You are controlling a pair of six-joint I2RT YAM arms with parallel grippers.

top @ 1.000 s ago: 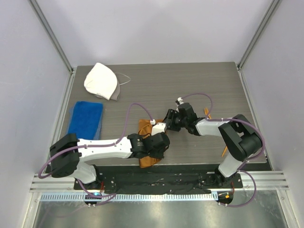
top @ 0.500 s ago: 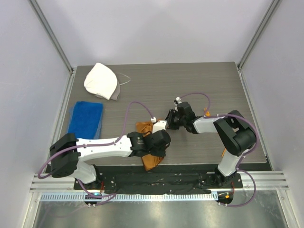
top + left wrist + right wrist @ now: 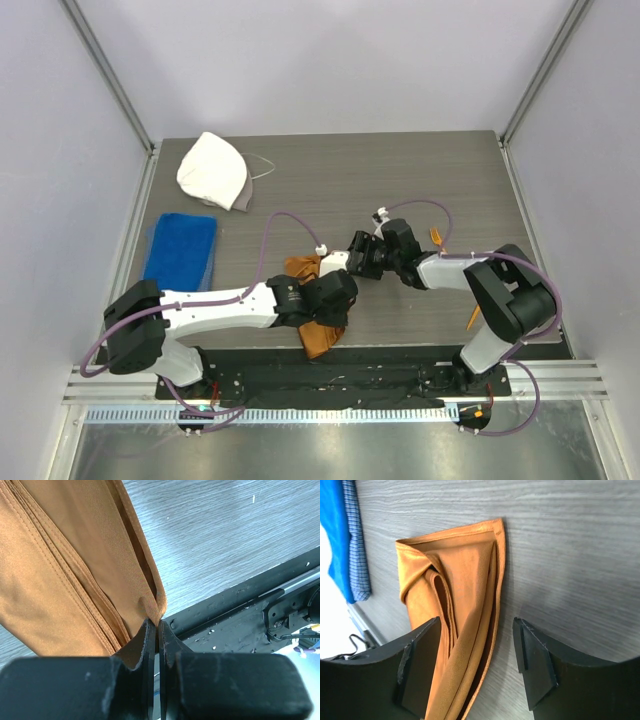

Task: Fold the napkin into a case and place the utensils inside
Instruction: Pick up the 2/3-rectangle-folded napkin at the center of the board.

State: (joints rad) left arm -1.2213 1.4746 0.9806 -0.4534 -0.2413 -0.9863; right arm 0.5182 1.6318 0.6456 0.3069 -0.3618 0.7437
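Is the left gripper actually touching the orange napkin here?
Touching. The left wrist view shows the left gripper shut on a folded edge of the napkin, with no gap.

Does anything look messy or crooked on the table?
Yes. The orange napkin is not a neat flat strip: at the end by the open right tool, its layers puff up in a loose loop. The left tool pinches a corner at the other end.

Folded napkin (image 3: 318, 342) beneath left arm (image 3: 215, 308)
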